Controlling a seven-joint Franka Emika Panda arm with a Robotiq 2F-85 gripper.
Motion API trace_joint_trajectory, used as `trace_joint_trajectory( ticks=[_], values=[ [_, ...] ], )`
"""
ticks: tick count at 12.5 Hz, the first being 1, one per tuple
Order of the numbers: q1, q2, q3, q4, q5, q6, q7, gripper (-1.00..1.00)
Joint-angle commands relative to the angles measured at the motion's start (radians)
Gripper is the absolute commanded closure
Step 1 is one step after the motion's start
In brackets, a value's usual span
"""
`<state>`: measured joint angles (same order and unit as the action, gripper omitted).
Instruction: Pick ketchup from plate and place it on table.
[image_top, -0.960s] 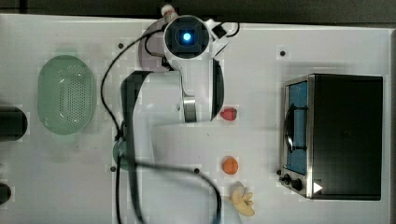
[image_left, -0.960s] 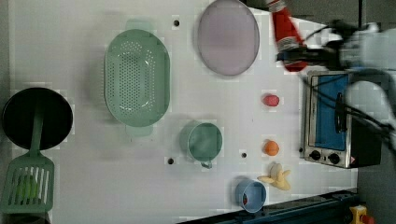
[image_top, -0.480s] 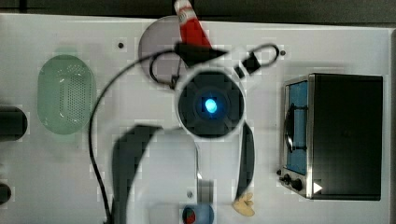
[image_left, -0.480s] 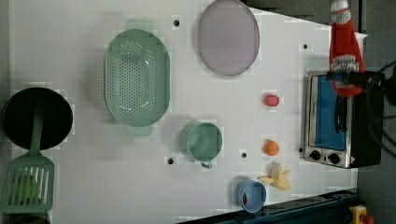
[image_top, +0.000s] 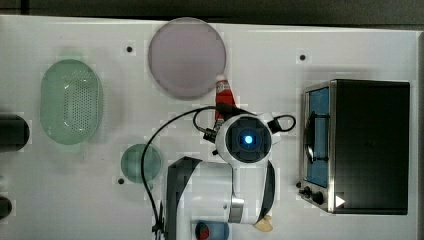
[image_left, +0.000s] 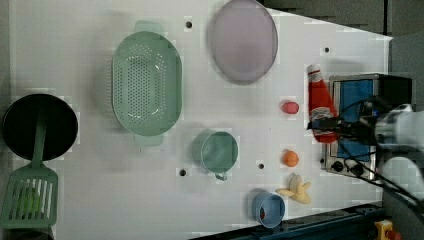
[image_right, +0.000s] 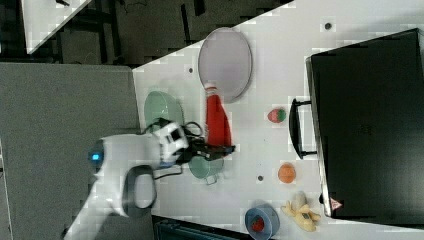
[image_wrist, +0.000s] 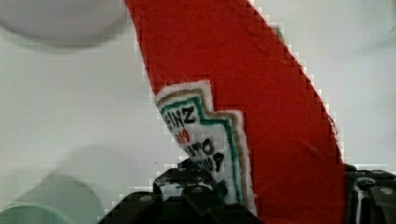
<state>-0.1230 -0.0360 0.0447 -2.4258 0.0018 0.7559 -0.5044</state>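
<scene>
The ketchup (image_left: 320, 100), a slim red bottle with a white cap, hangs in my gripper (image_left: 326, 126), which is shut on its lower body. In the top view the ketchup (image_top: 223, 94) sits just past the lower right rim of the pale lilac plate (image_top: 186, 57), over the white table (image_top: 280, 55). The right view shows the ketchup (image_right: 216, 119) with its cap toward the plate (image_right: 225, 62) and my gripper (image_right: 219, 149) at its base. The wrist view has the ketchup's (image_wrist: 243, 84) label between my black fingers (image_wrist: 140, 205). Whether it touches the table is unclear.
A toaster oven (image_top: 360, 145) stands at the top view's right, close to my arm. A red fruit (image_left: 290, 107), an orange (image_left: 290, 158), a banana (image_left: 296, 190) and a blue bowl (image_left: 267, 209) lie nearby. A green bowl (image_top: 141, 162) and green basket (image_top: 71, 102) are further left.
My gripper has carried the ketchup from over the plate's far edge to beside its lower right rim in the top view, and the bottle looks lower.
</scene>
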Motion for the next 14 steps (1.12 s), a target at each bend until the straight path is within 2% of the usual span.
trace_joint_trajectory(
  ticks=[1,5,6,9,12,14],
  values=[
    [0.006,0.087,0.015,-0.006,-0.001,0.116,0.084,-0.30],
    [0.007,0.224,0.015,-0.005,-0.001,0.268,0.084,-0.30],
    [0.007,0.244,0.015,-0.007,-0.001,0.301,0.085,-0.36],
    [0.009,0.250,0.020,-0.014,-0.001,0.320,0.084,-0.98],
    [0.009,0.184,0.032,0.016,0.000,0.258,0.106,-1.00],
    [0.009,0.108,0.040,0.075,0.003,0.123,0.220,-1.00]
  ],
)
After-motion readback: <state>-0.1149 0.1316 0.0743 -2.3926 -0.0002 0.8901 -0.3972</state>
